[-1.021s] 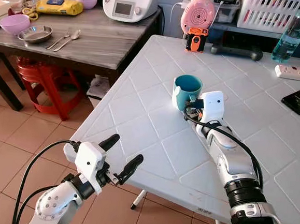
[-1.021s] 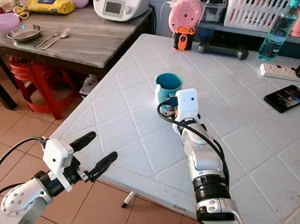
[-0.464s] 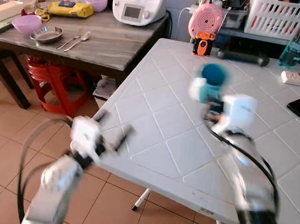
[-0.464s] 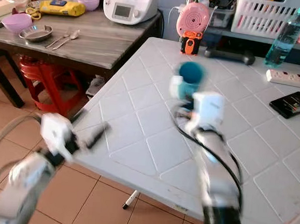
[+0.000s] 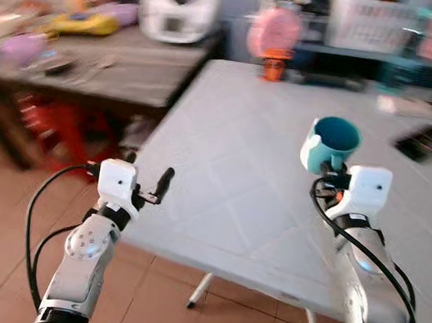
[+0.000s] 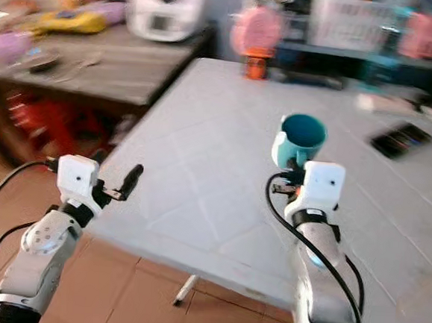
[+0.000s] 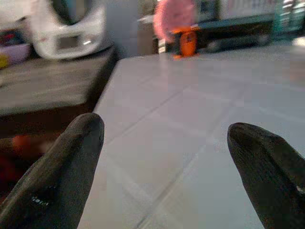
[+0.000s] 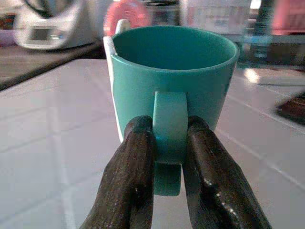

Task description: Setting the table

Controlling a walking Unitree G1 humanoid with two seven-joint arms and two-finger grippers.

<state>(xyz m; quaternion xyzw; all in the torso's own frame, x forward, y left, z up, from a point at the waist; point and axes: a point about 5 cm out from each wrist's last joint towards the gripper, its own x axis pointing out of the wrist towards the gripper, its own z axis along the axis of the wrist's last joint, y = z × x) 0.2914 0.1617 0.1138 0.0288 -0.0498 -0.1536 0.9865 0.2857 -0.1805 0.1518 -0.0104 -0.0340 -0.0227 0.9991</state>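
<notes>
Right now the right gripper [image 8: 167,157] is clamped on the handle of the teal mug [image 8: 174,81], one black finger each side of the handle loop, pinching it tight. Mug is upright, mouth up, looks empty in the right wrist view. In the head views it sits at the end of the right arm, lifted clear above the white tiled table [image 5: 230,170], not resting on it as far as I can tell; frames are blurred, so the gap is hard to judge.

Left gripper [image 5: 150,190] hangs off the table's near edge w/ fingers [image 7: 62,176] spread wide apart, nothing between them; it looks along the tabletop.

Further out: wooden side table [image 5: 96,62] to the left w/ a white kitchen appliance [image 5: 179,9], a yellow thing and purple bowls, all too blurred for detail. Pink round device [image 5: 275,31] and a small orange item [image 5: 272,67] at the far end of the white table, a dark phone-like slab [image 5: 423,142] off to the right.

Step in hand, I'd say: carrying the mug to its place setting. Next move calls for keeping the mug level, lowering it flat onto a bare patch, then easing the fingers off the handle w/o tipping it.
</notes>
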